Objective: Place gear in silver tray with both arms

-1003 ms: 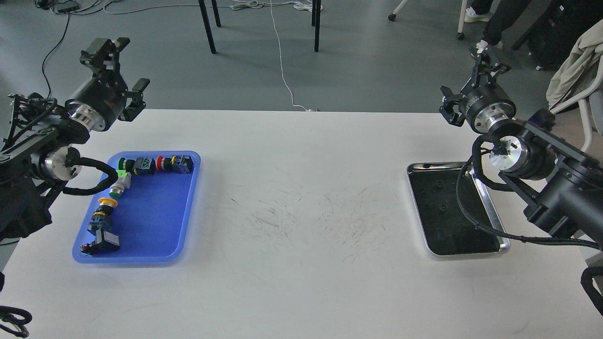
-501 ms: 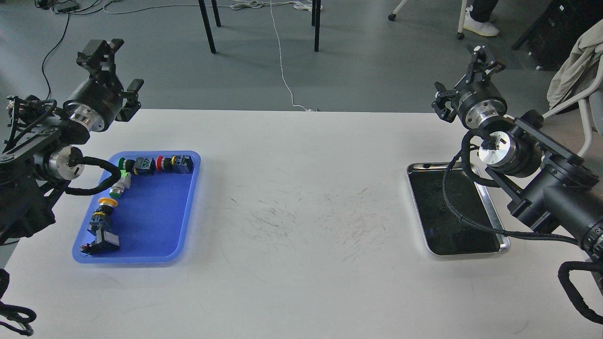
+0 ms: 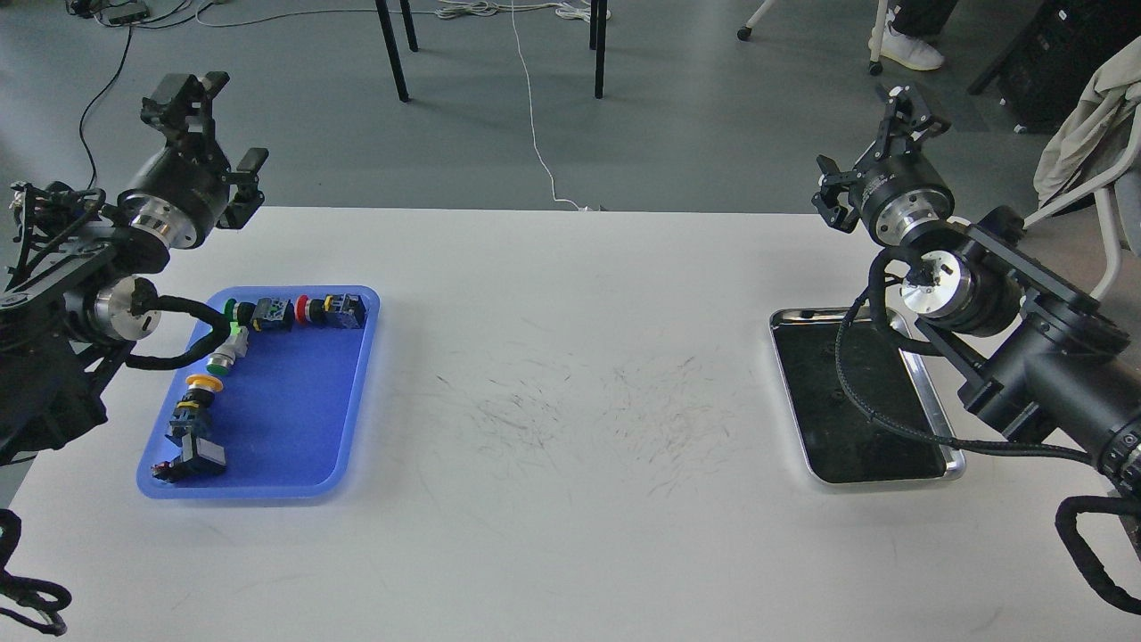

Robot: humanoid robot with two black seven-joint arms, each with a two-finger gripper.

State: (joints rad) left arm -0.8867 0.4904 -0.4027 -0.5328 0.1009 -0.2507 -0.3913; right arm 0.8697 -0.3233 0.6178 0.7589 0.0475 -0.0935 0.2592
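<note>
The gear is several small push-button parts in a blue plastic tray (image 3: 285, 401) at the table's left: a green one (image 3: 233, 310), a red one (image 3: 306, 309), a yellow one (image 3: 203, 383) and a black block (image 3: 201, 459). The silver tray (image 3: 786, 374) lies at the right with nothing on its dark bottom. My left gripper (image 3: 217, 132) is open and empty, raised beyond the blue tray's far left corner. My right gripper (image 3: 869, 143) is open and empty, raised beyond the silver tray's far edge. My right forearm and its cable hang over that tray's right side.
The white table (image 3: 570, 383) has scuff marks in its middle. Beyond its far edge are black chair legs (image 3: 392, 49), a white floor cable (image 3: 535, 134), a person's shoe (image 3: 909, 53) and a chair draped with beige cloth (image 3: 1083, 134).
My left gripper has drifted slightly left. My right gripper and forearm have moved left, further over the silver tray's right side. The parts have not moved.
</note>
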